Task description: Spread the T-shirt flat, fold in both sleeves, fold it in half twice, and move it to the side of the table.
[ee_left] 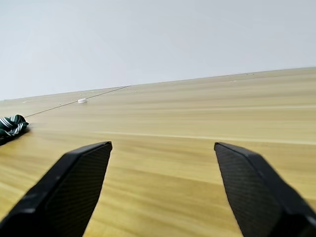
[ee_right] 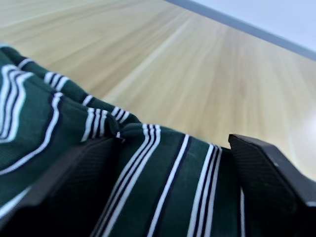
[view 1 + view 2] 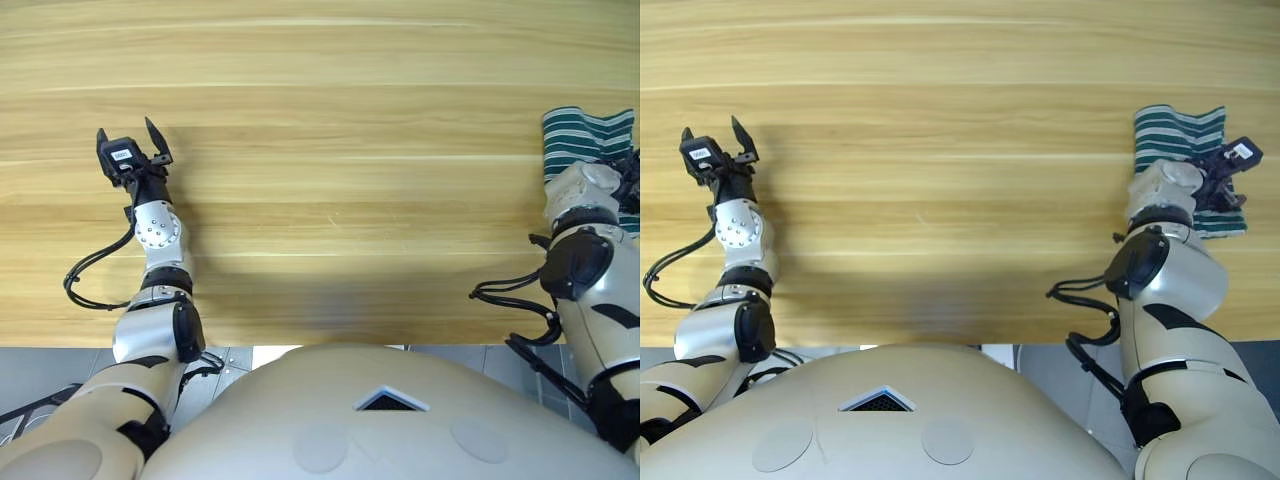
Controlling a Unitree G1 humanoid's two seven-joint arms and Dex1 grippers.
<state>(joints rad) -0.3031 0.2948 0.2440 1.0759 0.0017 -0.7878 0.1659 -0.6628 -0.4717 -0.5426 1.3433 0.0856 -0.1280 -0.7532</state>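
Wooden surface: folded T-shirt laid at right edge; placing step judged nearly done. Right claw spread open over cloth, left claw open, far off. Clean lift-off called for.

The tabletop is pale wood with long straight grain, smooth, with a soft satin sheen. At its 3 o'clock edge the T-shirt is soft knitted cloth, matt and striped. At 9 o'clock the left claw has black fingers with a fine woven texture and a matt finish. The right claw looks the same.
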